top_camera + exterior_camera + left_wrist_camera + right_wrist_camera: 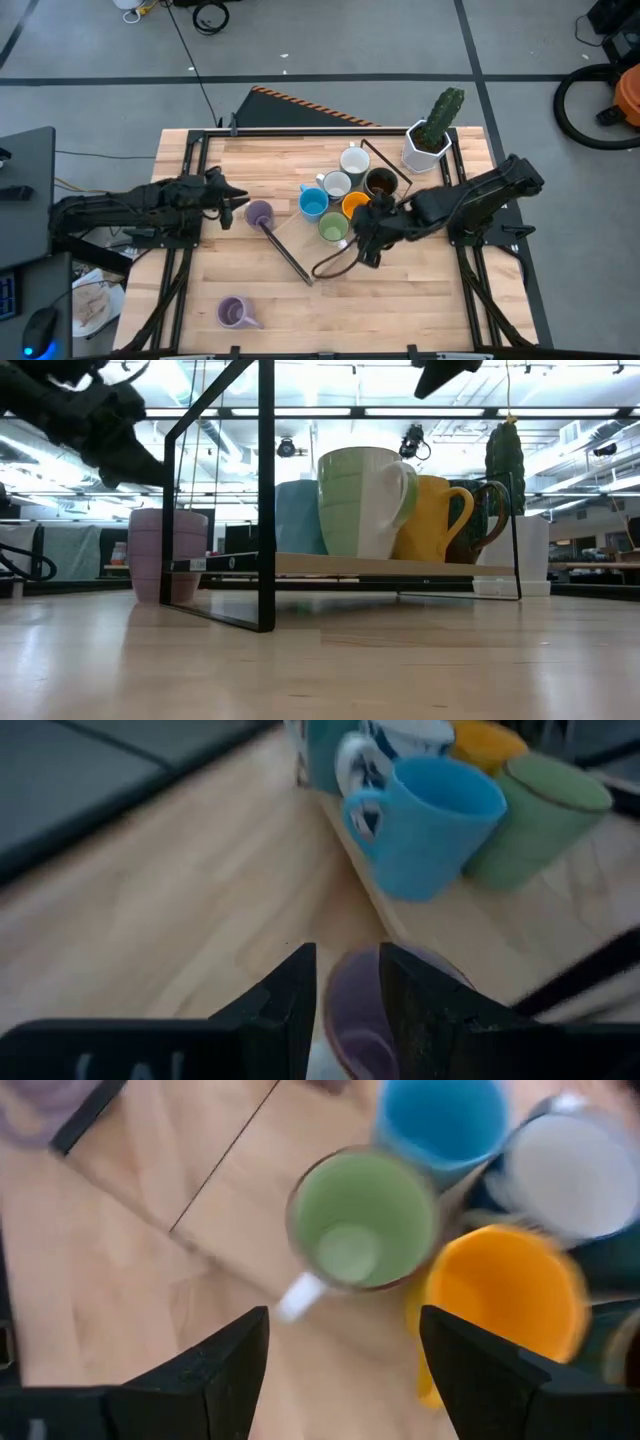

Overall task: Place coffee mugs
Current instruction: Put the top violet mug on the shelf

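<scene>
Two grippers are in play here, and the left gripper [345, 995] is the busy one: its fingers sit close together, hovering just above the rim of a lilac mug [259, 213], so I'd call that not yet a grip. That mug sits on the wooden table [420, 300] just beside the black wire rack's [290, 252] edge, so my guess is the step in hand is lining up to grasp it. The move after the grasp probably needs a lift high enough to clear the frame bar, then a set-down in a free spot near the blue mug [425, 825] without bumping it. The right gripper [345, 1355] hangs spread wide and empty right above the green mug [360, 1220], which stands upright with a white handle. Beside it are the orange mug [505, 1305], the blue one, two white mugs [345, 172] and a dark brown mug [381, 183], all clustered and touching. A second lilac mug [234, 313] waits well apart near the table's front edge. The cactus pot [425, 146] stands in the far corner.
</scene>
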